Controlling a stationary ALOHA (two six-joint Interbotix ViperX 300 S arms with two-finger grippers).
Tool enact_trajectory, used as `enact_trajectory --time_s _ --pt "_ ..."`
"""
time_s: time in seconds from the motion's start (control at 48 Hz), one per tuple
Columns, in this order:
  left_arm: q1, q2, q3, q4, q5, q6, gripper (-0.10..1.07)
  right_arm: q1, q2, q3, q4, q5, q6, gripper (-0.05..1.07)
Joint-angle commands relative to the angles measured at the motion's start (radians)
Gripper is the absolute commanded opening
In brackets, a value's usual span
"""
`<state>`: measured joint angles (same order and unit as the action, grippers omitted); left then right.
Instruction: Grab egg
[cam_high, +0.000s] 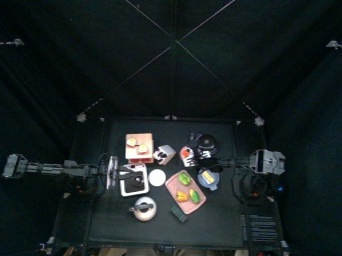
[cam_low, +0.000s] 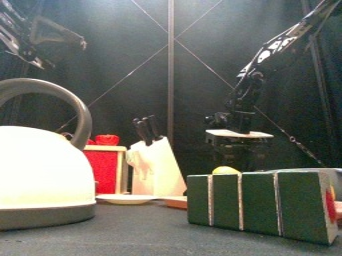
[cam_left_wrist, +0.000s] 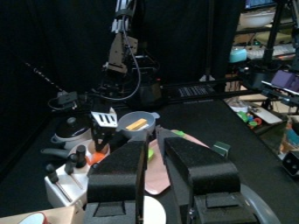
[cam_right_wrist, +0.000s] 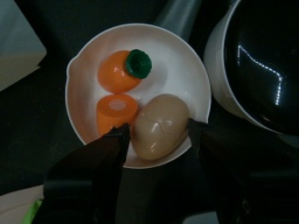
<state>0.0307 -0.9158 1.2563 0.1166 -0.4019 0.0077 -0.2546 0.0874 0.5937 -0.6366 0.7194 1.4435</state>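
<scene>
A beige egg (cam_right_wrist: 162, 127) lies in a white bowl (cam_right_wrist: 87, 54) beside an orange fruit with a green top (cam_right_wrist: 122, 68) and an orange slice (cam_right_wrist: 118, 107). My right gripper (cam_right_wrist: 162, 147) hangs open just over the bowl, one jaw on each side of the egg. In the top view the bowl (cam_high: 187, 156) sits right of the table's middle, with the right gripper (cam_high: 203, 156) at it. From the front, the green box hides the bowl under the right gripper (cam_low: 234, 121). My left gripper (cam_left_wrist: 156, 162) rests at the left, jaws slightly apart and holding nothing.
A white pot with a glossy black lid (cam_right_wrist: 260, 61) touches the bowl's side. A kettle (cam_high: 143, 208), green box (cam_high: 190, 196), white tray (cam_high: 131, 183), pink plate (cam_high: 158, 177), knife block (cam_high: 163, 153) and red box (cam_high: 138, 146) crowd the table.
</scene>
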Motion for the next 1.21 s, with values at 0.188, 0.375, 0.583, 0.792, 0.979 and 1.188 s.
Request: enact_trajectory --time_s 0.188,0.375,0.583,0.792,0.979,1.188 --pt "0.006 0.002 -0.011 0.003 -0.008 0.002 0.60 -0.015 0.008 -0.026 -0.009 0.000 0.002 0.88" --pt "0.008 0.002 -0.011 0.003 -0.008 0.002 0.60 -0.017 0.025 -0.026 -0.008 0.000 0.002 0.88" --pt "0.008 0.000 -0.011 0.003 -0.008 0.002 0.60 -0.017 0.040 -0.028 -0.006 0.000 0.002 0.88" --pt "0.008 0.002 -0.011 0.003 -0.008 0.002 0.60 -0.015 0.052 -0.026 -0.008 -0.003 0.000 0.84" --pt "0.008 0.002 -0.011 0.003 -0.008 0.002 0.60 -0.017 0.055 -0.031 -0.009 -0.012 0.000 0.72" --pt "0.008 0.002 -0.011 0.003 -0.008 0.002 0.60 -0.009 0.029 -0.058 -0.011 -0.005 -0.011 0.67"
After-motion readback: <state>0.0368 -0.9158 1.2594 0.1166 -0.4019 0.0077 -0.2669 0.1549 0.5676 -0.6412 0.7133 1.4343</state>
